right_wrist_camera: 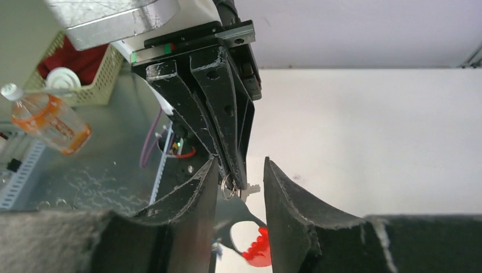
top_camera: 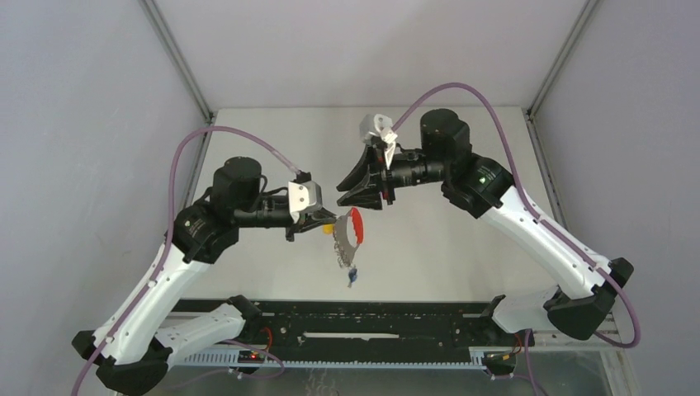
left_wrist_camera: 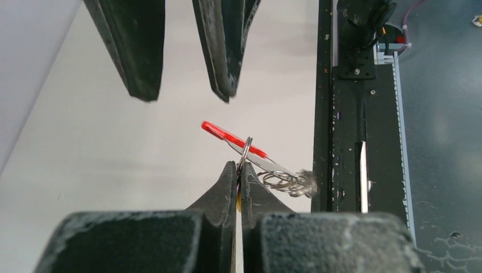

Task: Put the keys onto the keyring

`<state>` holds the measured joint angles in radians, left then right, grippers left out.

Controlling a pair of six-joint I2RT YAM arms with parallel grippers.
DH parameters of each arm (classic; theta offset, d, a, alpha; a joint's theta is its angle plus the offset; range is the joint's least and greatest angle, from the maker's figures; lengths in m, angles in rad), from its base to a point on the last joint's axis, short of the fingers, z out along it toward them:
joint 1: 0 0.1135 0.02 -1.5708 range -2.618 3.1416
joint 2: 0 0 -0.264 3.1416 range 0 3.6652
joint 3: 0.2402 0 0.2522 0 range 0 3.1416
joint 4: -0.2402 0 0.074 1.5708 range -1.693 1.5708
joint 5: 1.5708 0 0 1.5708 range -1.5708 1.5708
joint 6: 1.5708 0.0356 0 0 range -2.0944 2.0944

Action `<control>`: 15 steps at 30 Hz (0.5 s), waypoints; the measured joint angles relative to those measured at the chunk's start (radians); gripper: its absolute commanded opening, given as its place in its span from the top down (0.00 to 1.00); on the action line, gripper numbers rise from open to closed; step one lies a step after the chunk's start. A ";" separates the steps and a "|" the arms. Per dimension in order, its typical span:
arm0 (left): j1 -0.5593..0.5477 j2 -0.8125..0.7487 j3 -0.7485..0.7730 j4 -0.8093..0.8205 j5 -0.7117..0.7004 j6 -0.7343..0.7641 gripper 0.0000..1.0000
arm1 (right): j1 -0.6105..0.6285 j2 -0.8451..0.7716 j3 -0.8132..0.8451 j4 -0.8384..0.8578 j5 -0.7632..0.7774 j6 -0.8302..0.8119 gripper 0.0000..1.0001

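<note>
Keyring point(top_camera: 355, 227), blue key point(top_camera: 352, 276) dangling lowest, hangs over mid-table point(top_camera: 446, 247), well apart from its edges. The left gripper point(top_camera: 330, 223) pinches its split ring; the right gripper point(top_camera: 338, 195), fingers parted, hovers just beside.

Keyring point(top_camera: 353, 227) is hanging above the table point(top_camera: 462, 239), left gripper point(top_camera: 328, 221) touching its left end, right gripper point(top_camera: 340, 194) sitting just behind, apart. Keys are dangling underneath.

No legible text, labels, brand marks or numbers on anything in any view, except the bottle's orange label.
</note>
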<state>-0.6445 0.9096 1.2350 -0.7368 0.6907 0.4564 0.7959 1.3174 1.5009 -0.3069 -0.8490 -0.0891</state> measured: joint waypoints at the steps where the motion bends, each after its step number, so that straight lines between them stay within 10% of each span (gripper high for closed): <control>1: 0.000 0.006 0.002 -0.008 0.000 0.001 1.00 | 0.006 0.026 0.053 -0.085 0.017 -0.046 0.63; 15: 0.000 0.022 0.003 -0.040 -0.007 0.023 1.00 | 0.074 0.171 0.227 -0.446 0.073 -0.253 0.72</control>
<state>-0.6445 0.9314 1.2385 -0.7773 0.6834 0.4789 0.8703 1.4879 1.7279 -0.7532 -0.7761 -0.3420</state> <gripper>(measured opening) 0.020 0.295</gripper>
